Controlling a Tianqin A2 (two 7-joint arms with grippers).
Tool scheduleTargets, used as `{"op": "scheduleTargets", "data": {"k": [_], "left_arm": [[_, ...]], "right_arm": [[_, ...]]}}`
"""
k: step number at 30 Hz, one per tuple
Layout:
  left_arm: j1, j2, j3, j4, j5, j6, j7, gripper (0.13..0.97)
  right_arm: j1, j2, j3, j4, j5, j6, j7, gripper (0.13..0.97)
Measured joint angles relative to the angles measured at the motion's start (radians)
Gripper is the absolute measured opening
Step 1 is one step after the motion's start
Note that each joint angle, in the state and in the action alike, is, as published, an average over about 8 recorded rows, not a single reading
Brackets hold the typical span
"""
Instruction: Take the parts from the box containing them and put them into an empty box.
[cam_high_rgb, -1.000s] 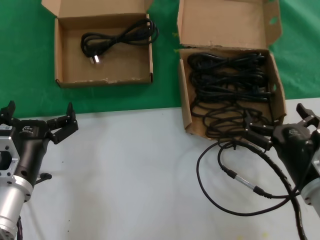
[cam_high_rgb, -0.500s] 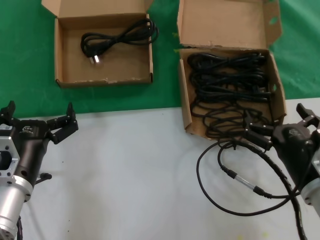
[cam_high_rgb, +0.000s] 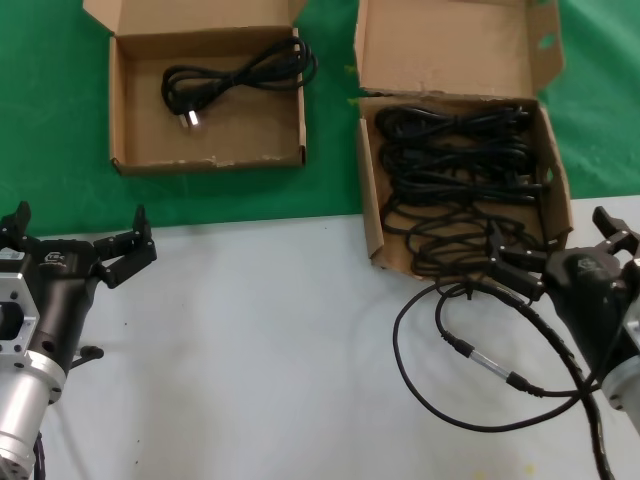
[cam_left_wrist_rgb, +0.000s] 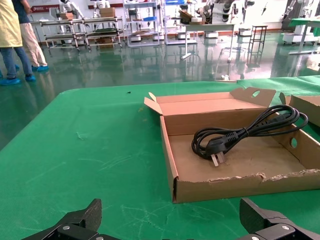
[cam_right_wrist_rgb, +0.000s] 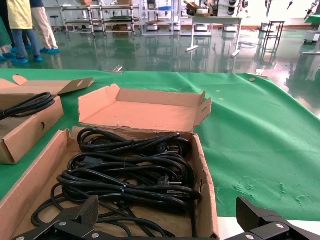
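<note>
**Both grippers spread wide, one cord in the smaller box**

The left gripper (cam_high_rgb: 78, 240) sits low over the pale tabletop (cam_high_rgb: 250, 350) with its fingers spread wide and nothing between them. Directly ahead of it, across a strip of green cloth (cam_high_rgb: 50, 120), lies the smaller cardboard box (cam_high_rgb: 130, 110), its short back flap folded away from the gripper. One coiled black power cord (cam_high_rgb: 235, 75) lies inside, the plug toward the box's left side and the loop resting on its right wall. In the left wrist view the same cord (cam_left_wrist_rgb: 245, 132) shows silver prongs pointing toward the chipped front rim.

Farther right stands the bigger cardboard box (cam_high_rgb: 372, 215) with its tall notched flap folded open at the back. It is packed with bundled black cords (cam_high_rgb: 455, 165), stacked from back to front.

The right gripper (cam_high_rgb: 560, 245) is at this box's front right corner, its fingers wide apart, one over the front rim, holding nothing. In the right wrist view the cords (cam_right_wrist_rgb: 130, 175) lie just ahead of the fingertips. A thin black cable (cam_high_rgb: 470, 355) with a silver connector loops on the tabletop beside the right arm.
</note>
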Motion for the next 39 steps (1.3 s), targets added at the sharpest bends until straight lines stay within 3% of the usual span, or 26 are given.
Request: {"op": "scheduleTargets", "data": {"k": [39], "left_arm": [[0.000, 0.000, 0.000, 0.000, 0.000, 0.000, 0.000, 0.966]], "right_arm": [[0.000, 0.000, 0.000, 0.000, 0.000, 0.000, 0.000, 0.966]]}}
